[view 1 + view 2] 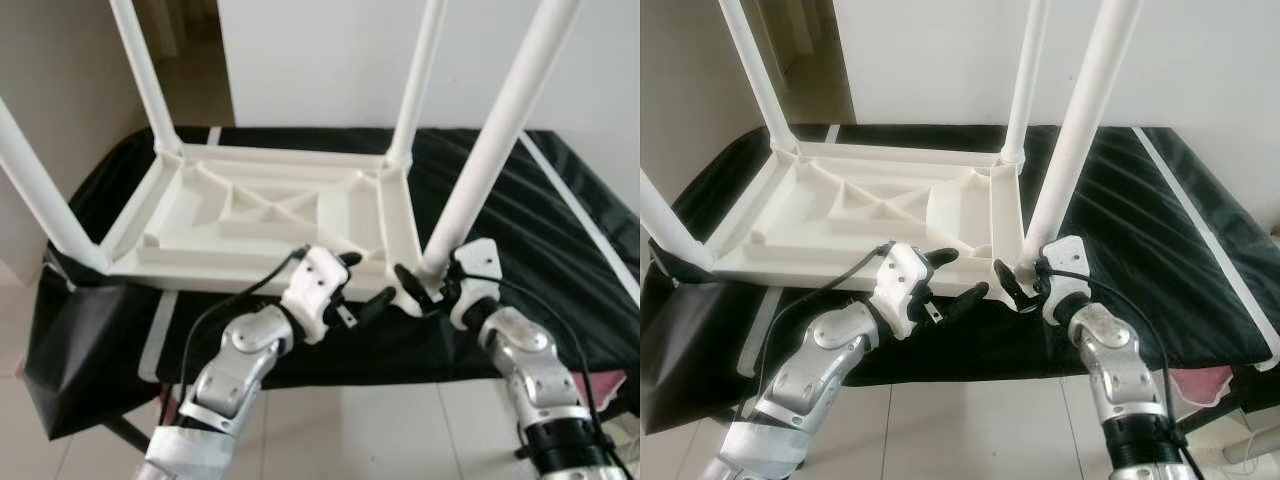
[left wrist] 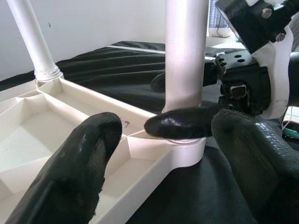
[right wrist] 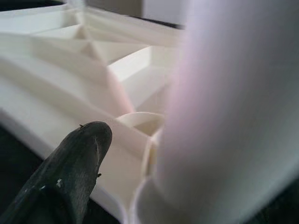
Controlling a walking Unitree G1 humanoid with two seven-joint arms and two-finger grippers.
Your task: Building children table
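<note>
Here, before me, the white children's table [image 1: 265, 215] lies upside down on a black cloth [image 1: 540, 230] spread over a low surface, its ribbed underside facing up and its legs standing upward from the corners. At the far left, the near-left leg [image 1: 40, 195] slants up out of its corner; behind it the far-left leg [image 1: 145, 75] rises from the back corner, and the far-right leg [image 1: 418, 75] stands at the other back corner.

My left gripper [image 1: 358, 285] reaches in over the table's near edge, just left of the near-right corner. Its two black fingers [image 2: 79, 168] are spread apart and close on nothing; in my left wrist view they flank the corner socket without touching the leg.

To the right, my right gripper [image 1: 428, 290] is at the foot of the near-right leg [image 1: 500, 135], where that leg meets its socket. One finger [image 2: 180, 123] reaches across the leg's base, held apart from it; I cannot see the opposite finger well enough to say whether it touches the leg.

Pale floor tiles [image 1: 380, 430] show beneath my arms.
</note>
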